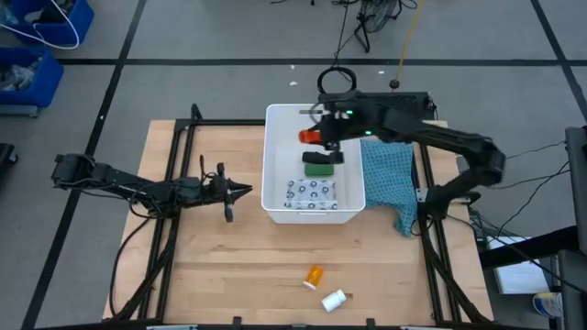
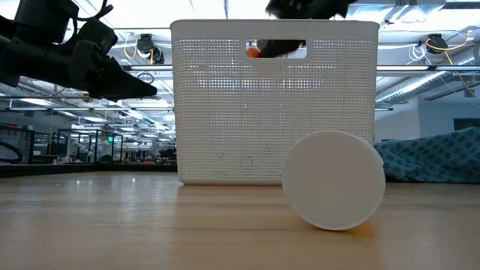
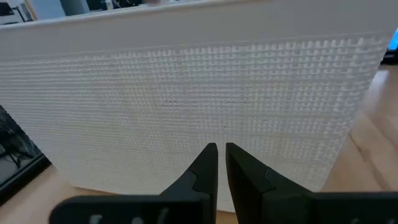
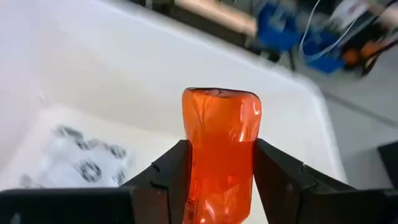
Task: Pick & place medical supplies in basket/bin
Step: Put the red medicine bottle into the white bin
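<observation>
The white basket (image 1: 271,156) stands mid-table; in the low view its near wall (image 2: 274,120) has a handle slot. A patterned white packet (image 1: 312,192) and a green box (image 1: 320,168) lie inside. My right gripper (image 1: 316,137) hangs over the basket's far part, shut on a red-orange bottle (image 4: 221,124). An orange bottle (image 1: 314,274) and a white cylinder (image 1: 334,299) lie near the table's front edge. The cylinder (image 2: 334,180) shows end-on in the low view. My left gripper (image 1: 240,191) hovers left of the basket, shut and pointing at its wall (image 3: 186,93). My right gripper pinches the red-orange bottle by two opposite sides of its body (image 4: 196,163) between its two fingers (image 4: 163,177). The bottle lies along the fingers, and its free end (image 4: 221,94) sticks out past the fingertips. It comes in from the table's right, slanting down, and holds the bottle clear above the basket's floor.
A teal-blue cloth (image 1: 387,179) lies against the basket's right side and shows again as the cloth (image 2: 435,157) in the low view. Blue bins (image 1: 41,41) stand on the floor beyond the table's far left corner. Bare wood (image 1: 229,266) stretches in front of the basket.
</observation>
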`<state>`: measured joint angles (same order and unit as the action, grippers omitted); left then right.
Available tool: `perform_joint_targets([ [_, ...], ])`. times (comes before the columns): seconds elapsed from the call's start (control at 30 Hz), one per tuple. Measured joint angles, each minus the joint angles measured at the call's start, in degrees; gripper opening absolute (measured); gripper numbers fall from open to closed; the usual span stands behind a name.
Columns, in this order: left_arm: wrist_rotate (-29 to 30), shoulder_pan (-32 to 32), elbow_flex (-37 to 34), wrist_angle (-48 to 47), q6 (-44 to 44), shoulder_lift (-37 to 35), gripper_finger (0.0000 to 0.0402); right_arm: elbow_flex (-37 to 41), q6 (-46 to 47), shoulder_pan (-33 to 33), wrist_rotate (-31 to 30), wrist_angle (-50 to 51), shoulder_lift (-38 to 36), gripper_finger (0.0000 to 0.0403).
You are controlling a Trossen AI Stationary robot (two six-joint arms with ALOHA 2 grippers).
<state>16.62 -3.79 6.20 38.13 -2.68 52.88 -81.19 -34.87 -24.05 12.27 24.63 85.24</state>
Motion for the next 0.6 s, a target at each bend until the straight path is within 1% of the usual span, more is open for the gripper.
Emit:
perform_joint_targets([
  [0.23, 0.0, 0.0, 0.0, -0.49, 0.11, 0.0, 0.0037, 0.02, -6.28, -0.9, 0.28, -3.29, 10.08, 0.014],
  [0.37, -0.04, 0.0, 0.0, -0.6, 0.11, 0.0, 0.0037, 0.02, -9.14, -0.66, 3.23, -3.42, 13.97, 0.0142],
  [0.47, -0.04, 0.0, 0.0, -0.68, 0.11, 0.0, 0.0037, 0.02, -12.08, 0.06, 2.18, -3.42, 16.82, 0.0143],
  [0.53, -0.04, 0.0, 0.0, -0.7, 0.1, 0.0, 0.0037, 0.02, -13.47, 0.85, -1.23, -4.16, 18.86, 0.0141],
  [0.6, -0.07, 0.0, 0.0, -0.7, -0.02, 0.0, 0.0037, 0.02, -15.12, 1.39, -3.17, -4.34, 20.57, 0.0141],
])
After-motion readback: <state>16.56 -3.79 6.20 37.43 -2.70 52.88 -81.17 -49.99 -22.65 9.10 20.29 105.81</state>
